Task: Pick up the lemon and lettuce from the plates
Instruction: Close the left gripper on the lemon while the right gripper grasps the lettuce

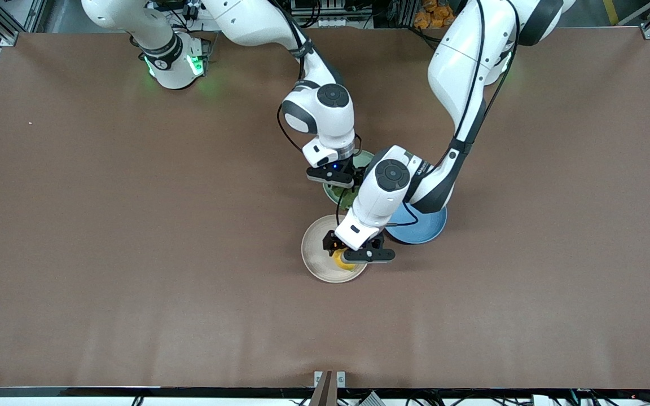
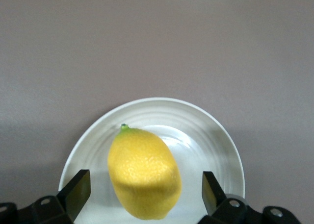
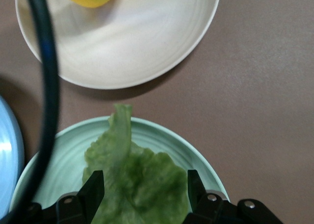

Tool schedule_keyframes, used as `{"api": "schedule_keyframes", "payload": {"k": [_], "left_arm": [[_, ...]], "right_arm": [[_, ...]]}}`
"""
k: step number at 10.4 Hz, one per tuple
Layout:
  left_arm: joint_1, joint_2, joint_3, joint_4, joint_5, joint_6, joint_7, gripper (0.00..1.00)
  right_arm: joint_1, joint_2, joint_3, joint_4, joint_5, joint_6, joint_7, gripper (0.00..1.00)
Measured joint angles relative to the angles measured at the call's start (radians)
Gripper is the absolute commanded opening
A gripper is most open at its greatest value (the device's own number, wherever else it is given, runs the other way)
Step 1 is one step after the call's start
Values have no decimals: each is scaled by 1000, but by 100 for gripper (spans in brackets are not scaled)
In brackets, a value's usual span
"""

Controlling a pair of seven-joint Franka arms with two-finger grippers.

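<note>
On the beige plate (image 2: 147,111), the one nearest the front camera, the lemon (image 2: 143,172) lies on its side with its green-tipped point toward the rim. It looks firm, smooth and rounded, so I judge it will not crush, but it could roll or squirt out of a pinch taken near either tapered end. The safest hold seems to be across the fat middle, with the fingers on the two long flanks. The left gripper (image 2: 144,192) is spread wide, one finger (image 2: 77,192) on each side of the fruit and apart from it, holding nothing.

Beside that plate, farther from the front camera, the mint plate (image 3: 162,140) carries the lettuce (image 3: 135,180). The leaf is thin, crinkled and surely very light and limp. It lies flat against the plate, so a hold probably has to pinch a raised fold or the pale rib that runs out to the stem end, which points toward the beige plate. A pinch on a thin edge may tear it or let it slide free. The right gripper (image 3: 142,187) hangs low over the leaf with its fingers parted and empty.

A blue plate (image 1: 422,225) sits just beside both plates, toward the left arm's end of the brown table (image 1: 133,254). A dark cable (image 3: 46,87) crosses the right wrist view.
</note>
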Motion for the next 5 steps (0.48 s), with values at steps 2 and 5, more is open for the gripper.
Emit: {"api": "schedule_keyframes", "payload": {"k": [2,5], "left_arm": [[-3,21,0,0,0,0,0,100],[-2,30,1,1,0,0,0,80]], "right_arm": [[3,24,-4,29,0,0,70,64],[10,48,-6,50,0,0,143,45]]}}
